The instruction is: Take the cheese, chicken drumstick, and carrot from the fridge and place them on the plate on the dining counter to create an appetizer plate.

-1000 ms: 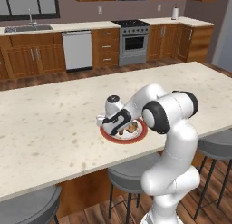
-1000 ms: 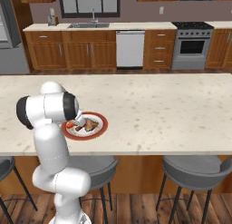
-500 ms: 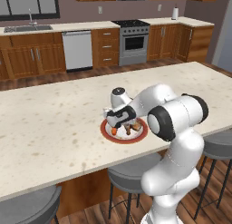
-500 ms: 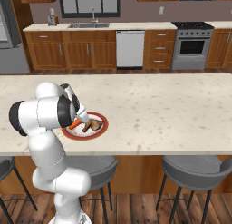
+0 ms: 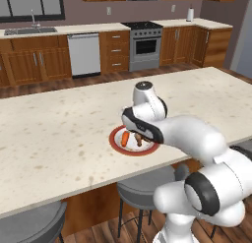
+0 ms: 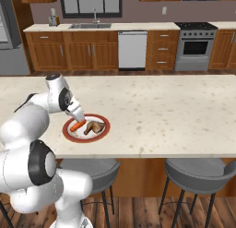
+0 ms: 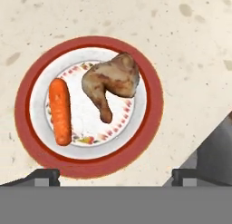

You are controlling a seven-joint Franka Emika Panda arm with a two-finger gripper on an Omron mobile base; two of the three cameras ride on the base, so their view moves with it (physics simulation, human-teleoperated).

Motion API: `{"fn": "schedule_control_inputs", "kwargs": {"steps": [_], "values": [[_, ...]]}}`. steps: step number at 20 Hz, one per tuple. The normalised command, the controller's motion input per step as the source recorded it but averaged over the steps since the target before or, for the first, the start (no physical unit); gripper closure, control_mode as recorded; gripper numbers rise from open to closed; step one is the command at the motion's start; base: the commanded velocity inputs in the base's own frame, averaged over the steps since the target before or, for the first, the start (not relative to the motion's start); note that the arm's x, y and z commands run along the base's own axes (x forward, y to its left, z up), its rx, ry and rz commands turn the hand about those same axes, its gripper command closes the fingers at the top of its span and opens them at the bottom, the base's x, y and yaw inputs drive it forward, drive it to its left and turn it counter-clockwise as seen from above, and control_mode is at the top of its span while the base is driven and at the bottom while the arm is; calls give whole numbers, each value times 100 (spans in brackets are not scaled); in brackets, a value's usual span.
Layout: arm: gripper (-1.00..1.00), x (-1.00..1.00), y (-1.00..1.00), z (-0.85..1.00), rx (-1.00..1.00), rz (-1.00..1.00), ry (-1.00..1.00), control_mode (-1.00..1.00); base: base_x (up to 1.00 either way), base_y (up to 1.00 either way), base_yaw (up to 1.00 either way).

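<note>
I'm looking straight down at the plate (image 7: 89, 166), red rim and white centre, sitting on the dining counter (image 7: 190, 51) close to the edge nearest me. On the plate the carrot (image 7: 60, 110) lies flat on one side, and the chicken drumstick (image 7: 111, 82) lies just beside it, a sliver of white between them, its thin bone end pointing toward the middle of the plate. Both foods rest inside the rim.

My gripper (image 7: 116, 175) hangs directly above the plate with its fingers spread wide, one dark tip on either side of the rim and nothing between them: released, empty. From the left base camera I see the same plate (image 5: 118, 144) with the carrot (image 5: 125, 137) on it and the arm reaching over it; from the right base camera the carrot (image 6: 76, 126) and drumstick (image 6: 94, 127) sit side by side on the plate (image 6: 86, 137).

Beyond the plate the counter top (image 6: 175, 111) is beige and speckled. Below the plate's edge of the counter stand grey stools (image 6: 198, 169).
</note>
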Motion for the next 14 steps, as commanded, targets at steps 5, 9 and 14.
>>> {"fn": "schedule_control_inputs", "kwargs": {"steps": [5, 9, 14], "values": [[-100, -80, -58, 96, 5, 16, -21, -100, 0, 0, 0], [-100, -29, -36, 52, 0, 18, -19, -100, 0, 0, 0], [-100, -26, -6, 27, -4, 10, -5, -100, 0, 0, 0]]}}
